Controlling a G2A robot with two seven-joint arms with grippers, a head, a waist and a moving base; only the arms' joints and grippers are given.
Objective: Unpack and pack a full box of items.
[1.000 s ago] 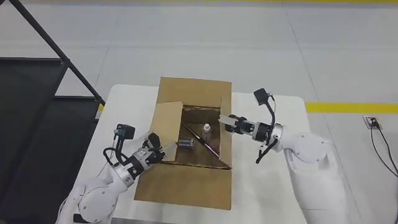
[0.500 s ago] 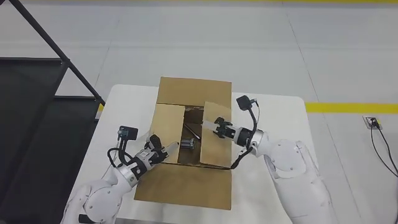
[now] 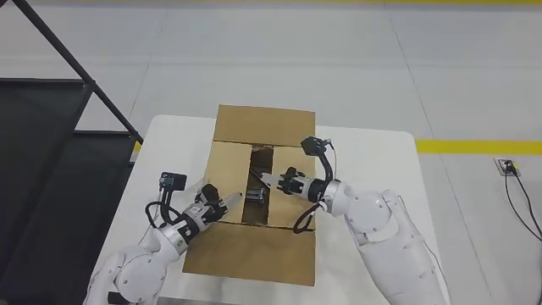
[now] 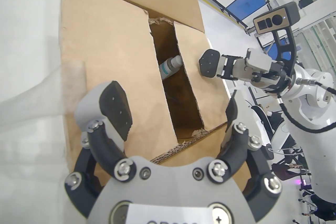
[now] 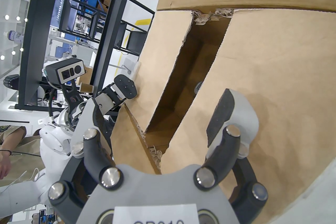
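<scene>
Though open, L/R grippers [image 4: 172, 104] [image 5: 160, 107] at box [image 3: 262, 124].

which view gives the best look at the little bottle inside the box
The left wrist view: the bottle shows plainly through the gap between the box flaps, white with a teal label. In the top view the gap is too narrow to tell it apart. The right wrist view gives just a dark rounded bit, possibly it.

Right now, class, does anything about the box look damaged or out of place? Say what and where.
Yes. The box has ragged, torn cardboard at both ends of the gap between its two side flaps. The flaps do not meet, so a bottle inside shows through.
</scene>
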